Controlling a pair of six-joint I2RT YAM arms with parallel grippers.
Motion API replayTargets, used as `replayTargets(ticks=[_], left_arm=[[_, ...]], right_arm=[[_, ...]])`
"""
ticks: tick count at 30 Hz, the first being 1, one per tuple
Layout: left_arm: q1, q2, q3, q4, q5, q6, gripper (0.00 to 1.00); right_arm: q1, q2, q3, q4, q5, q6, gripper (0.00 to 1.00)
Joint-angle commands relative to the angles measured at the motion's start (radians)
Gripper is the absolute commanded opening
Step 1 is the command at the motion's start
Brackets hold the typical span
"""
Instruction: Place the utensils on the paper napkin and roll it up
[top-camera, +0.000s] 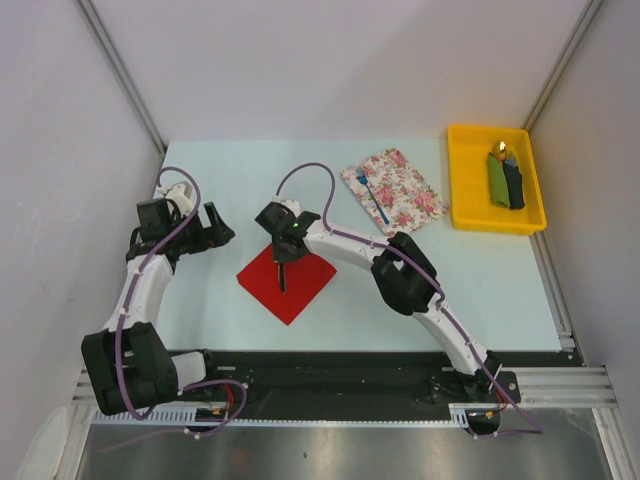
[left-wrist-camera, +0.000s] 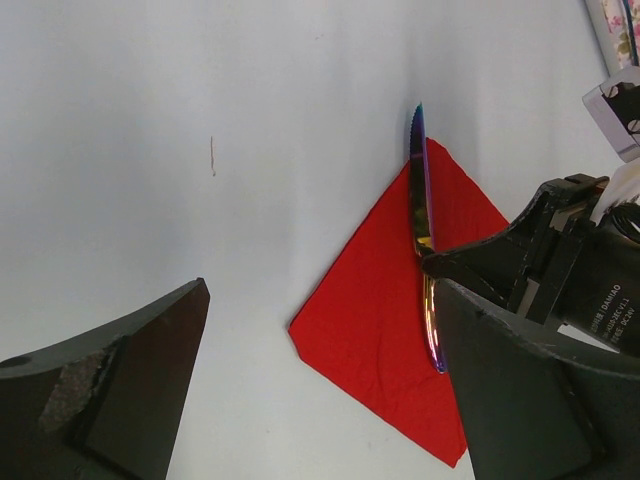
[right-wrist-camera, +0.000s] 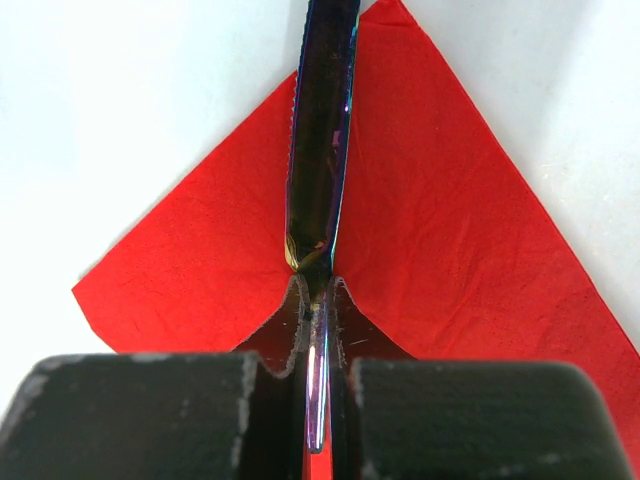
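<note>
The napkin (top-camera: 287, 281) is showing plain bright red. The knife (left-wrist-camera: 419, 200) is shimmering iridescent, running from purple and blue to gold. The cloth (top-camera: 410, 195) is wearing a pink floral print on white, and the fork (top-camera: 375, 200) is showing blue. The tray (top-camera: 470, 190) is glowing yellow, its rolls (top-camera: 497, 175) showing green and dark. The table (top-camera: 480, 290) is looking pale mint. The fingers (right-wrist-camera: 150, 420) are showing black, the arms (top-camera: 345, 242) white and black.

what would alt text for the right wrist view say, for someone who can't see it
The right gripper is shut on a thin knife with a rainbow sheen, seen from just behind it. The blade runs straight away over a red napkin, which lies corner-on on a pale table.
</note>
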Motion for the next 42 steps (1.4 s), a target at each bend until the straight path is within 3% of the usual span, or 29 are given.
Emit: replayTargets(ticks=[1,5,7,16,21,25,31,37,40,42], left_arm=[[0.014,0.013,-0.006,0.027,0.024,-0.009,1.0],[0.017,0.024,0.0,0.023,0.03,-0.014,1.0],[0.017,0.025,0.001,0.023,0.03,-0.012,1.0],[0.02,0.032,0.014,0.01,0.027,-0.012,1.0],[0.02,0.025,0.05,-0.026,0.021,0.005,1.0],[0.02,0.002,0.08,-0.054,0.02,0.016,1.0],[0.02,-0.047,0.121,-0.085,0.026,0.023,1.0],[0.02,-0.074,0.142,-0.082,0.024,0.04,1.0],[0.02,-0.076,0.17,-0.082,0.015,0.054,1.0],[0.018,-0.073,0.184,-0.08,0.011,0.058,1.0]], right_arm=[[-0.002,0.014,0.049,0.031,-0.002,0.029,0.0],[-0.007,0.021,0.047,0.027,0.004,0.041,0.02],[-0.008,0.02,0.046,0.025,0.0,0.046,0.15],[-0.014,0.009,0.019,0.025,-0.028,0.073,0.34],[-0.022,-0.04,0.016,0.025,-0.033,0.057,0.53],[-0.039,-0.127,0.003,0.037,-0.031,0.021,0.57],[-0.106,-0.262,0.006,0.122,-0.124,-0.215,0.59],[-0.327,-0.348,-0.088,0.183,-0.364,-0.46,0.7],[-0.43,-0.335,-0.062,0.188,-0.45,-0.595,0.73],[-0.47,-0.258,0.021,0.099,-0.444,-0.649,0.73]])
